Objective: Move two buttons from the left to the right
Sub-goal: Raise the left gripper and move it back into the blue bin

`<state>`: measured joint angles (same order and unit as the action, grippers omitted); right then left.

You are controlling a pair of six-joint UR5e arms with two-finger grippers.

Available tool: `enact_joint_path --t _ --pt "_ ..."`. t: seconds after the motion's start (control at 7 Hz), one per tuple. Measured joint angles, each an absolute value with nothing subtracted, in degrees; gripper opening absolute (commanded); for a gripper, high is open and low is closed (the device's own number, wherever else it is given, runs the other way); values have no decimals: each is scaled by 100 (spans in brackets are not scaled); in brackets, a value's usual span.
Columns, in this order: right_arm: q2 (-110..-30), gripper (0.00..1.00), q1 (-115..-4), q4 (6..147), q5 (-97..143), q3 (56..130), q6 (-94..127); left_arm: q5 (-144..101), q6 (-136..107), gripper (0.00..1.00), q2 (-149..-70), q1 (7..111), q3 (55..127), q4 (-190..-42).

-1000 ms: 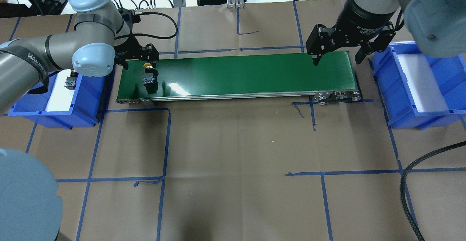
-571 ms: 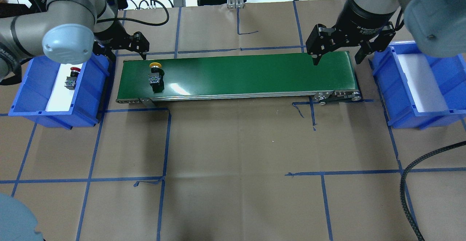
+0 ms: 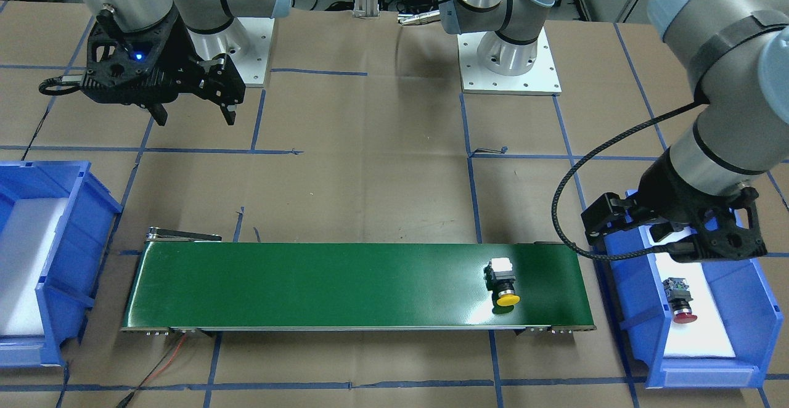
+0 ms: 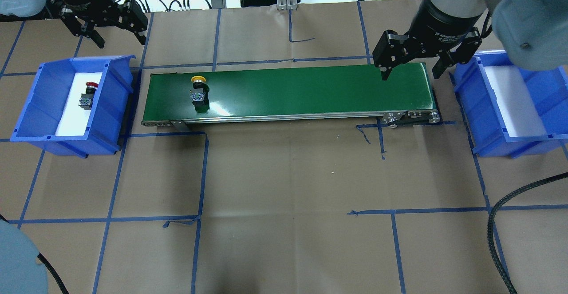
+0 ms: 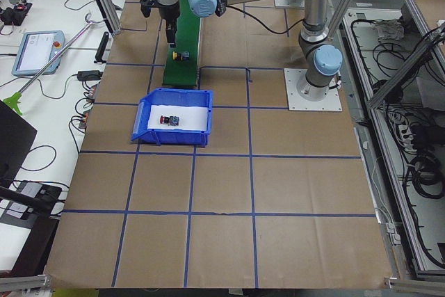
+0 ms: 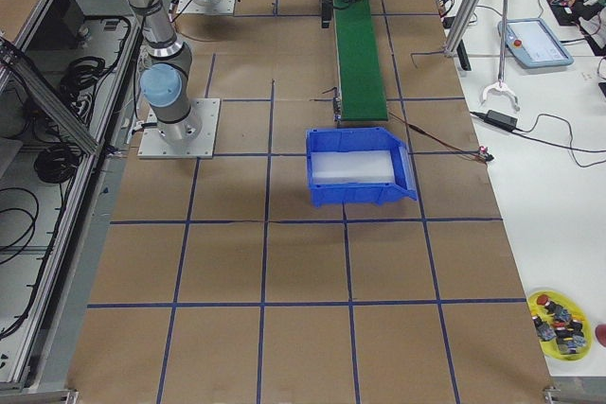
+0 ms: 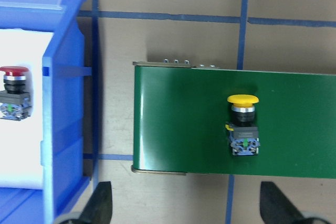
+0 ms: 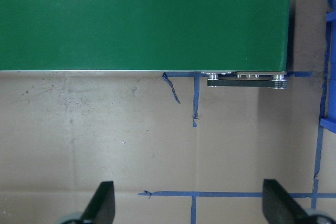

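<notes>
The yellow button (image 4: 199,92) (image 3: 504,285) (image 7: 242,124) lies on its side on the green conveyor belt (image 4: 310,89) near its left end. The red button (image 4: 87,95) (image 3: 679,300) (image 7: 13,93) lies on white foam in the left blue bin (image 4: 31,107). My left gripper (image 4: 120,41) (image 3: 669,235) is open and empty, high above the belt's left end and well clear of both buttons. Just as empty, my right gripper (image 4: 411,74) (image 3: 196,118) hangs open over the bare table on the near side of the belt.
The right blue bin (image 4: 488,121) (image 3: 68,223) holds only white foam. Blue tape lines cross the brown table cover. A thick black cable (image 4: 501,223) curves in at the near right. Cables and power bricks lie beyond the table's far edge.
My left gripper has pulled away from the yellow button, going almost straight up. The yellow button has travelled a little to the right along the belt. The right arm has not moved.
</notes>
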<state>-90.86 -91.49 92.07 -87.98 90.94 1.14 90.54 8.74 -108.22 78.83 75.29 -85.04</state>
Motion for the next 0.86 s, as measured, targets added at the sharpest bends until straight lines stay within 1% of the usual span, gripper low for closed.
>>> enact_joint_path --t 0.29,0.57,0.86 --pt "-9087 100 -9149 9210 -8798 9089 114 9062 1653 99 -10948 7342 7432 -8570" --pt "-9088 100 -9149 9211 -8798 9088 114 9067 2750 99 -11052 6635 7486 -8543" --pt "-9085 100 -9149 9209 -8798 9088 114 9053 3260 99 -11258 6185 7482 -8449"
